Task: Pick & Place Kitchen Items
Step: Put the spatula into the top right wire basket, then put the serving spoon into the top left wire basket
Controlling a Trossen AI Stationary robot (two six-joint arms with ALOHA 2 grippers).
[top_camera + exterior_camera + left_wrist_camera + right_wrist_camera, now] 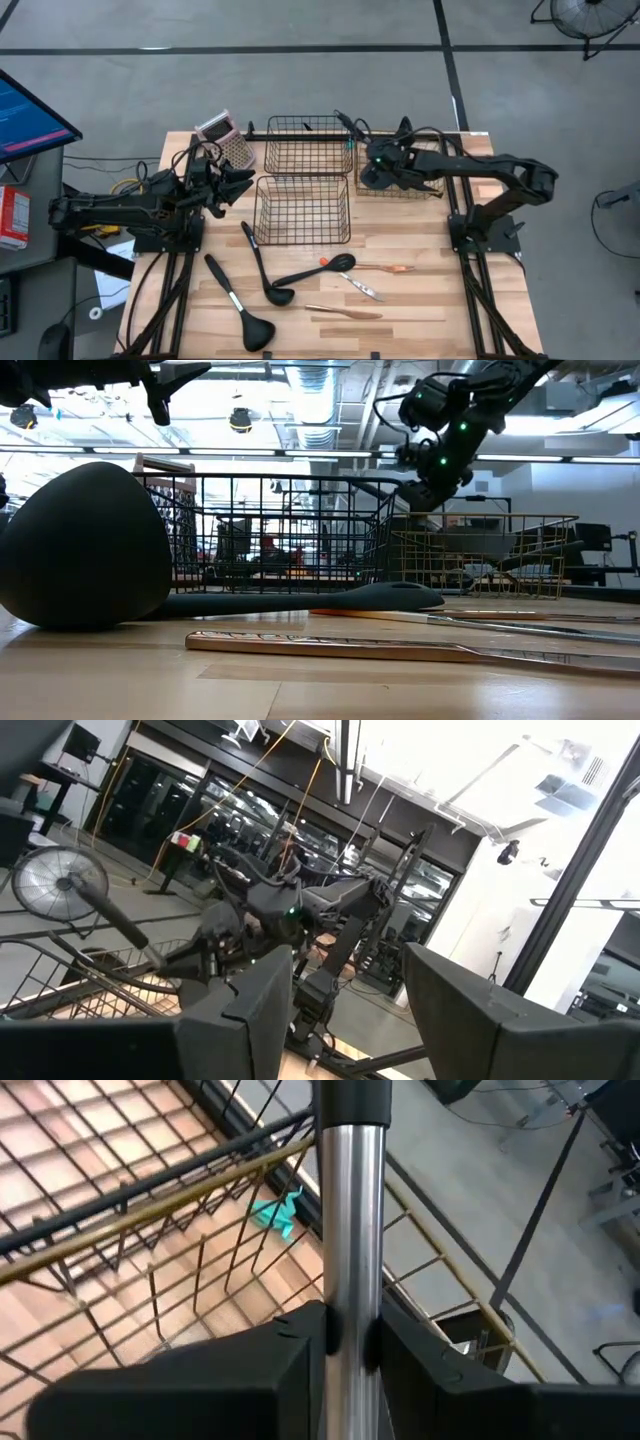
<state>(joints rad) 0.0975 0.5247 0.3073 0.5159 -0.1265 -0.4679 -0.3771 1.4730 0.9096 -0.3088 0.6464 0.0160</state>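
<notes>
Three wire baskets sit at the back of my table: two black ones, one at the rear centre [308,145] and one just in front of it [302,210], and a gold wire basket [400,172] to their right. From above I see a small dark item in the rear black one and nothing lying in the front one. Dark handles lie inside the gold basket in the low view, though I cannot tell what they are.

My right gripper [345,1335] hangs over the gold basket's left edge, fingers pinched on a utensil handle [350,1210]. It is a polished steel shaft with a black end, running up and away between my fingers; the working end is out of sight. A scrap of teal [277,1212] shows by the basket wires below.

My left gripper [345,1010] is lifted off the table at the rear left, fingers spread with nothing between them, just beside the pink-topped box grater [226,137].

On the front boards lie two black ladles [240,305] [266,265], a black spoon [318,269], a copper-handled piece [343,312], a small metal piece [360,286] and an orange-handled one [385,267]. A monitor [30,115] stands off the table's left side.
</notes>
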